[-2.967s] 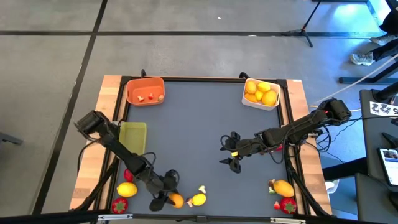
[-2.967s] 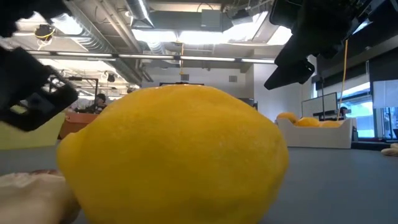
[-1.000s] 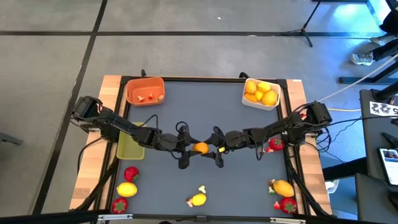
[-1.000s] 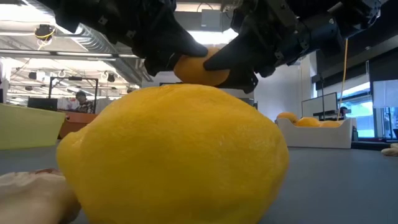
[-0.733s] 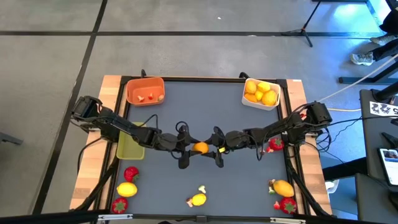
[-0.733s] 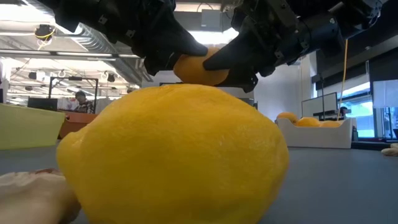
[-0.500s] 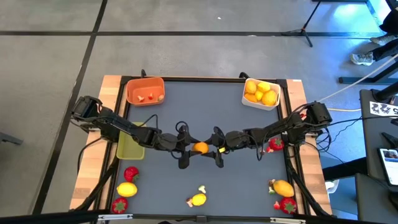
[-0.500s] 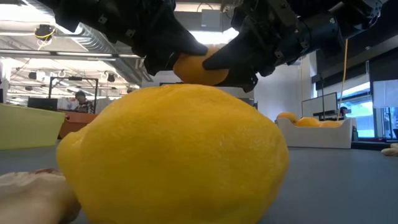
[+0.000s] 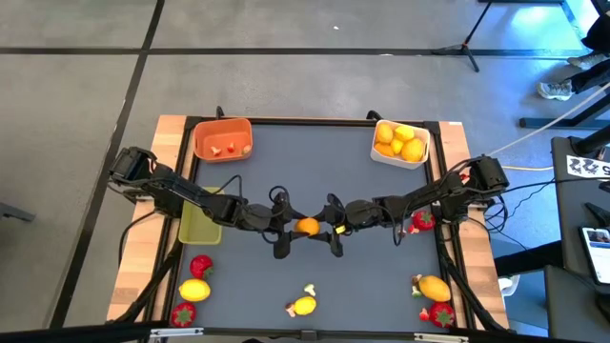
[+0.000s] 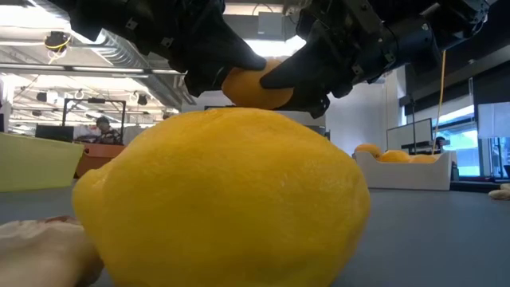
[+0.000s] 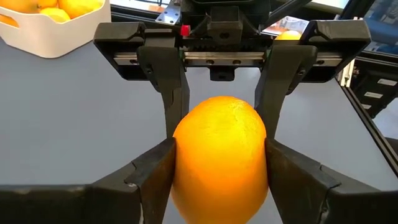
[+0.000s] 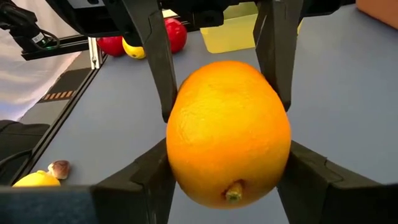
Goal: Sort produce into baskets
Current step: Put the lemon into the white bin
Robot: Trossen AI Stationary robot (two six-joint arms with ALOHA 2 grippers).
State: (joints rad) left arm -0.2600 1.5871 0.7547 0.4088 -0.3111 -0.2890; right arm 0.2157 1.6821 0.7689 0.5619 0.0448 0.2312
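1. Down at the near-left corner of the table (image 9: 315, 171) sit a strawberry (image 9: 201, 266), a lemon (image 9: 194, 291) and a second strawberry (image 9: 183, 313), all loose on the dark mat.
2. The yellow-green basket (image 9: 202, 213) lies along the left edge, with the left arm passing over its far end. Far behind it, in the far-left corner, is the orange basket (image 9: 222, 139) with a couple of small red bits inside.
3. The left gripper (image 9: 282, 229) reaches in to mid-table, raised off the mat, its fingers (image 11: 155, 180) pressed against the two sides of an orange (image 9: 307, 226).
4. That orange hangs in the air at the middle of the table, gripped from both sides at once.
5. Near the front edge, just below the meeting point, lie a small lemon (image 9: 303, 305) and a pale-and-red bit (image 9: 310, 289) touching or just beside it.
6. The right gripper (image 9: 333, 226) comes in from the right and also has its fingers (image 12: 146, 177) clamped on the same orange, in line with the left pair.
7. The white basket (image 9: 399, 143) in the far-right corner holds several yellow citrus fruits.
8. On the right edge, a strawberry (image 9: 422, 221) shows partly under the right arm.
9. The near-right corner has another lemon (image 9: 434, 287) and a strawberry (image 9: 440, 313) just beside it.
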